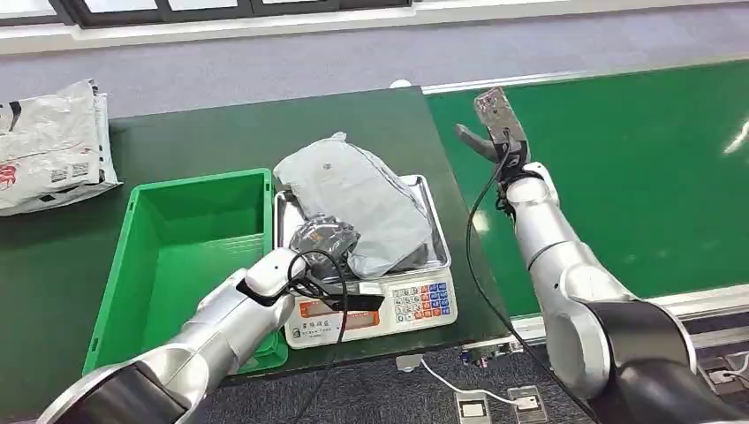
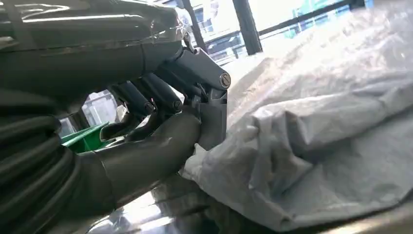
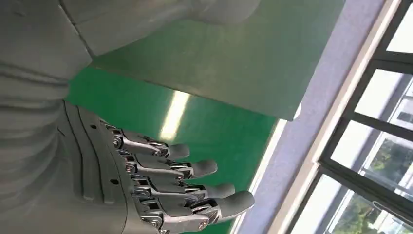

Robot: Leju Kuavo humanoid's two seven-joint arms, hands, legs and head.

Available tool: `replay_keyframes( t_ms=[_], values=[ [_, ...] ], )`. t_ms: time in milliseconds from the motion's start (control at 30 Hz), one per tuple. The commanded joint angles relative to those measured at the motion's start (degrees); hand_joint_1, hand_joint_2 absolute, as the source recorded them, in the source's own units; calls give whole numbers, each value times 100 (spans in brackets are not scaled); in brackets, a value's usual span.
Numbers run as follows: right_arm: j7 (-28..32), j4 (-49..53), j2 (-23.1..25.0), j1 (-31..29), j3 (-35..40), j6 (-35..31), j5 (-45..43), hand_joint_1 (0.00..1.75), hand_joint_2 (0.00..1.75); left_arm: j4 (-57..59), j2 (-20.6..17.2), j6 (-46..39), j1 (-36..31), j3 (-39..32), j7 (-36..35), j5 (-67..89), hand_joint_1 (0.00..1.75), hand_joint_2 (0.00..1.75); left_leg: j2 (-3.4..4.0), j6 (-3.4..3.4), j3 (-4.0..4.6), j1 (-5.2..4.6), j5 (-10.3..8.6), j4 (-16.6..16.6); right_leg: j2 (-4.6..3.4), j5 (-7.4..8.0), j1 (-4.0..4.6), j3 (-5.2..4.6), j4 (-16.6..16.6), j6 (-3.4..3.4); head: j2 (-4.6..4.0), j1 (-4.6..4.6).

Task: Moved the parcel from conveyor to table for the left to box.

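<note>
A crumpled grey parcel (image 1: 362, 199) lies on the steel tray (image 1: 427, 196) of a weighing scale (image 1: 415, 305) on the dark table (image 1: 221, 141). My left hand (image 1: 322, 238) is at the parcel's near left edge. In the left wrist view the thumb and fingers (image 2: 214, 117) of the left hand (image 2: 160, 122) pinch a fold of the parcel (image 2: 316, 122). My right hand (image 1: 495, 124) is raised above the far left corner of the green conveyor (image 1: 636, 177), holding nothing. The right wrist view shows the right hand (image 3: 146, 180) with its fingers spread.
An empty green box (image 1: 190, 256) stands directly left of the scale. White plastic bags (image 1: 49, 146) lie at the table's far left. A black cable runs along my right forearm. Sockets and a white cable lie on the floor below the scale.
</note>
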State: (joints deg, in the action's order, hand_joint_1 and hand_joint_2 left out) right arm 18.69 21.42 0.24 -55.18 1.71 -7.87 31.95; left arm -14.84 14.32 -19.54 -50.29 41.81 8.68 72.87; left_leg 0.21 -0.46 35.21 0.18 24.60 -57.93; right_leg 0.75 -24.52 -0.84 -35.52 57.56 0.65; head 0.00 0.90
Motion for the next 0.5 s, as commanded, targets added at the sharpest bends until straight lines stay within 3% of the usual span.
replay_keyframes(
  t_ms=[33, 200, 500],
  values=[
    [-86, -318, 21, -222, 296, -60, -13, 0, 175, 23, 47, -454, -433, -1034, 304, -589, 175, 175, 4, -1, 2, 2, 3, -3, -8, 0, 2, -4, 3, -3, 0, 0],
    [-97, -277, -2, -167, 266, -86, 5, 0, 175, -210, 198, -483, -633, -1978, 1048, -1560, 175, 175, -1, -1, 8, 5, 2, -6, -4, 0, 5, -6, 1, -3, 0, 0],
    [-111, -278, 72, -130, 245, -123, 45, 0, 175, -395, 214, -554, -728, -2347, 1472, -1975, 175, 175, 5, -1, -11, 4, 4, 5, -13, 0, 4, 10, -9, -6, 0, 0]
  ],
)
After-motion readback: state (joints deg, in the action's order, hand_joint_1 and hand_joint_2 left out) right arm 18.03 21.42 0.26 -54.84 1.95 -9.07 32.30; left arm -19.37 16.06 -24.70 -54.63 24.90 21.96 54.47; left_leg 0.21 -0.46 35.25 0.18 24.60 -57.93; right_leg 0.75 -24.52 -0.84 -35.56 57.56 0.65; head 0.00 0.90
